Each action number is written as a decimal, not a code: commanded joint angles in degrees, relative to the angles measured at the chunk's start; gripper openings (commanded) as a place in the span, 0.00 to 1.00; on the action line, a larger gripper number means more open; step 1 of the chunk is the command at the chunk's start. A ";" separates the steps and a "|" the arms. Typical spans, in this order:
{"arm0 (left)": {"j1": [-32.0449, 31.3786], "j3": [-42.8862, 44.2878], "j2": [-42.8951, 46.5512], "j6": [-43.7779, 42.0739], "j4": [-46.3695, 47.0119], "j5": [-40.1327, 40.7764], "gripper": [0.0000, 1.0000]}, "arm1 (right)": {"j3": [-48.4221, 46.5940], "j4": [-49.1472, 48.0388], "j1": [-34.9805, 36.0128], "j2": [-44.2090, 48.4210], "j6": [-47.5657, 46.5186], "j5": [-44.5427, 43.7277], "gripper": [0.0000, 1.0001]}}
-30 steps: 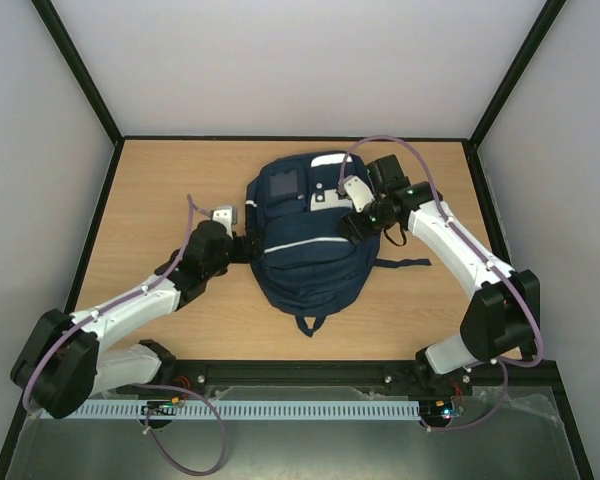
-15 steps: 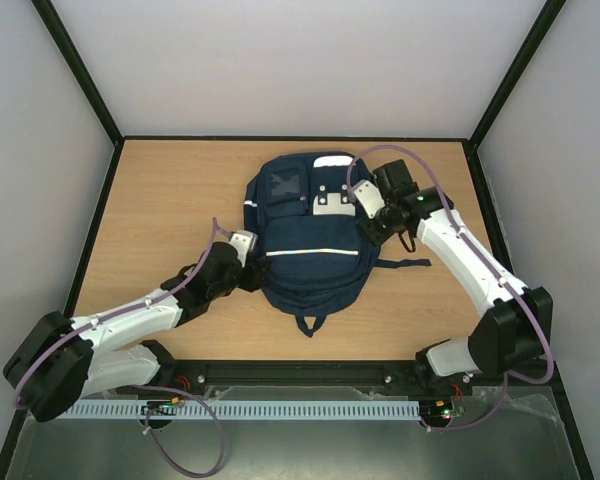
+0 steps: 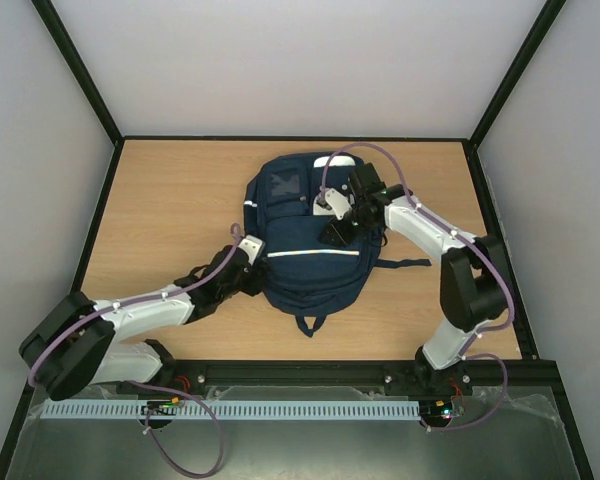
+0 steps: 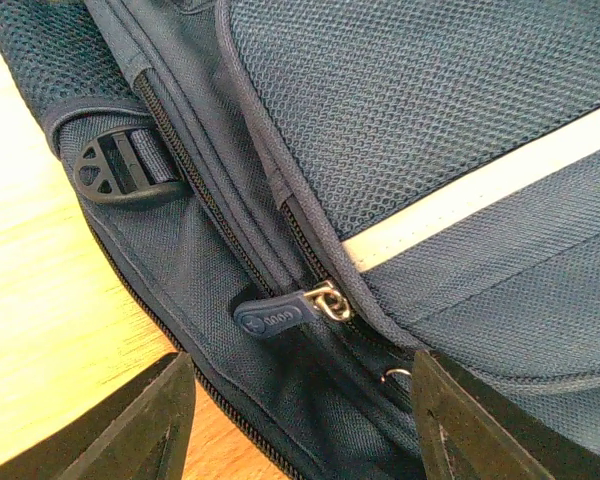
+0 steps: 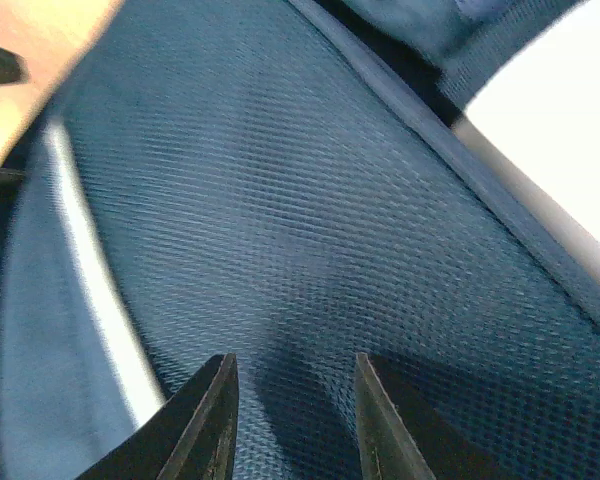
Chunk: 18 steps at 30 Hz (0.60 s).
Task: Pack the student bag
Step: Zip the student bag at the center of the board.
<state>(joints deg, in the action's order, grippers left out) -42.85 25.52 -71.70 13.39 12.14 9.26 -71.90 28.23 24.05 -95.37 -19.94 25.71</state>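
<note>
Navy student bag (image 3: 305, 275), white stripes

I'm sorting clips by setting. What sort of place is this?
Probably a lab robot test cell, not a home or classroom: plain white walls and black frame rails enclose a wooden table, two robot arms are bolted along its near edge, and the student bag lies between them.
</note>
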 commanded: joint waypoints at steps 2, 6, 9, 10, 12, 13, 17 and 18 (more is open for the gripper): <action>-0.43 0.43 -4.20 -2.71 4.39 2.05 0.63 | 2.08 -3.81 -0.05 -2.40 4.36 -8.19 0.33; -1.29 1.11 -7.48 -5.39 7.35 2.80 0.63 | 2.82 -5.00 -0.23 -4.37 5.06 -14.60 0.33; -1.44 0.03 -8.19 -7.50 11.17 1.29 0.63 | 2.35 -5.33 -0.24 -6.87 5.26 -19.44 0.33; -1.42 -0.18 -8.40 -8.29 12.37 0.53 0.63 | 2.22 -5.23 -0.24 -7.78 5.20 -20.20 0.33; -1.34 -0.68 -8.81 -9.62 14.09 -2.13 0.63 | 2.28 -5.20 -0.24 -8.50 5.11 -20.70 0.33; -1.36 -1.06 -8.82 -10.02 15.18 -3.77 0.63 | 2.36 -5.12 -0.24 -8.60 5.09 -20.57 0.33; -1.44 -1.67 -7.91 -9.25 15.79 -8.27 0.61 | 2.92 -5.07 -0.28 -8.01 4.77 -19.99 0.34; -1.45 -2.15 -7.09 -8.65 15.62 -8.75 0.60 | 3.05 -5.12 -0.25 -7.76 4.70 -20.00 0.34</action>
<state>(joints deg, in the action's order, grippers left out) -43.75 24.67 -79.94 5.08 23.79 6.92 -70.78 23.27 24.40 -99.48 -15.42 13.63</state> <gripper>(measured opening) 0.611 0.335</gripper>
